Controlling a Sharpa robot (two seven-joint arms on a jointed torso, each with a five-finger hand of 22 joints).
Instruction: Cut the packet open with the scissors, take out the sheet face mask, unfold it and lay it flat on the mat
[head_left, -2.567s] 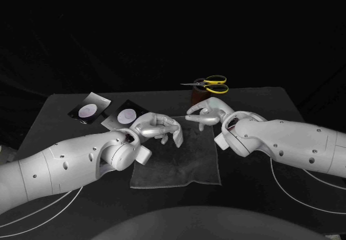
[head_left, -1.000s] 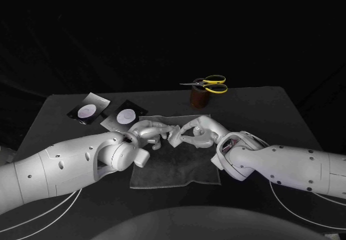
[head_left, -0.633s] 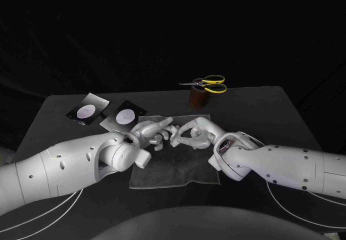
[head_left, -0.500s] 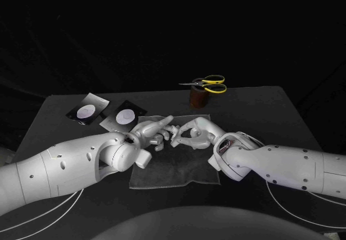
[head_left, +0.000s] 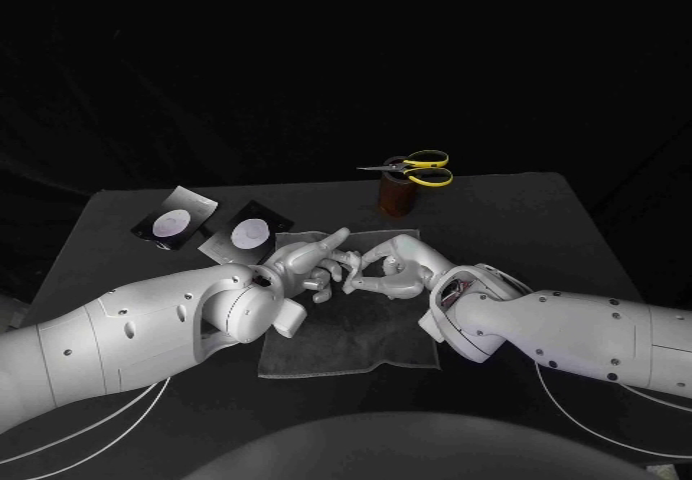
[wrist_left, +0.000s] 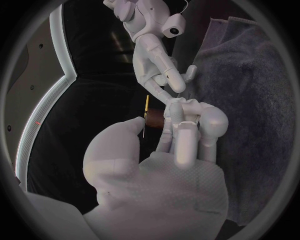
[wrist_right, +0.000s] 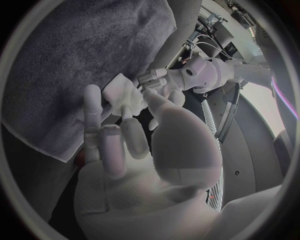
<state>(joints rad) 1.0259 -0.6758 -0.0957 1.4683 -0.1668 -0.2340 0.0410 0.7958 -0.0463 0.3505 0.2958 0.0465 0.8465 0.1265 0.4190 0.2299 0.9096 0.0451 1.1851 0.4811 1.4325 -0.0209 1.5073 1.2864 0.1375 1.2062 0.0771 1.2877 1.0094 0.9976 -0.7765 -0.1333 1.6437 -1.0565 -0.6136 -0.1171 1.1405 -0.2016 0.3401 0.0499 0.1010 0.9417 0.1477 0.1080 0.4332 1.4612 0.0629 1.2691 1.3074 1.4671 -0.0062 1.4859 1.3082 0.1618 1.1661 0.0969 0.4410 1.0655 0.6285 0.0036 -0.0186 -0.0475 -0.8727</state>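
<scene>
Over the far end of the grey mat, the left hand and right hand met fingertip to fingertip, both pinching the small white folded face mask between them. The packets lay far left, and the scissors sat on a brown holder beyond the hands.

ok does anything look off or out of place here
Nothing spilled or damaged. The one oddity: the scissors lie balanced across the top of the brown holder at the back, blades poking out sideways, not standing in it. The mat has a slightly wavy near edge.
</scene>
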